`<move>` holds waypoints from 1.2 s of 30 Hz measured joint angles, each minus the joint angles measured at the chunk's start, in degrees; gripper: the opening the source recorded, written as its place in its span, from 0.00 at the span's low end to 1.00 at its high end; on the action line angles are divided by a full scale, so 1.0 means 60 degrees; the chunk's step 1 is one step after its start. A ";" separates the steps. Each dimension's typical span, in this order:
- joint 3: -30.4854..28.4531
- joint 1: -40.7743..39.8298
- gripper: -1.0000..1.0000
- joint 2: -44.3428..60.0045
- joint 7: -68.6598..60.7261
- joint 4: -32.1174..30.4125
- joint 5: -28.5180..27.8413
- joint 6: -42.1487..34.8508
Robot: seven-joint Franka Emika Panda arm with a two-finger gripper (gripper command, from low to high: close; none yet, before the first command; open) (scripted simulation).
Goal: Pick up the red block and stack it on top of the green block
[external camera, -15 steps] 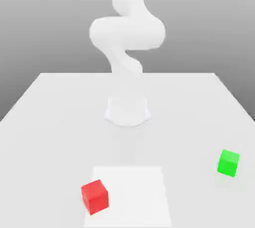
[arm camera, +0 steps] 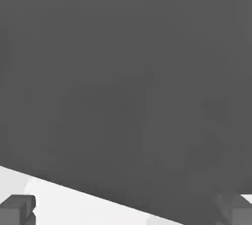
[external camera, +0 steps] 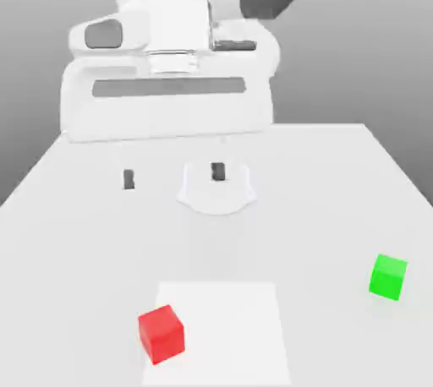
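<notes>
- The gripper (external camera: 173,177) hangs high above the table (external camera: 338,182), near the arm's round base (external camera: 217,195), with its two dark fingertips (external camera: 128,179) spread wide apart and nothing between them.
- That wide spread suits a first approach, I judge: the jaws are ready to straddle a cube once the hand comes down over it.
- The red block (external camera: 161,334) rests on the table at about 7 o'clock from the scene's centre in the exterior view, on the left edge of a paler square patch (external camera: 228,326), well apart from the gripper.
- The green block (external camera: 388,276) sits at about 4 o'clock, off the patch and well apart from the red one, its top face bare for stacking.
- Neither cube is touched, so the pick is not yet begun.
- In the hand view the fingertips (arm camera: 17,208) frame a strip of table beneath a dark backdrop.
- No brand, label or writing can be read on the arm, the blocks or the table.
</notes>
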 joint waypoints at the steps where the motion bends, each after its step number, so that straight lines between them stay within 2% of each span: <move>1: -0.0050 -0.0009 0.50 0.0349 -0.0309 -0.0106 0.0061 0.0155; 8: -0.0100 -0.0385 0.50 0.2756 -0.2211 -0.0792 0.0243 0.1291; 13: 0.0531 -0.0859 0.50 0.4486 -0.3016 -0.0610 0.1102 0.2631; 14: 0.0662 -0.0971 0.00 0.4703 -0.3091 -0.0576 0.1197 0.2808; 21: 0.0666 -0.0979 0.00 0.4692 -0.3075 -0.0579 0.1172 0.2785; 26: 0.0244 -0.0747 0.00 0.3173 -0.2381 -0.0831 0.0230 0.1553; 31: 0.1378 0.0475 0.00 0.2488 -0.2401 -0.1054 -0.0009 0.1088; 36: 0.2588 0.2538 0.00 0.1989 -0.2547 -0.1265 -0.0146 0.0815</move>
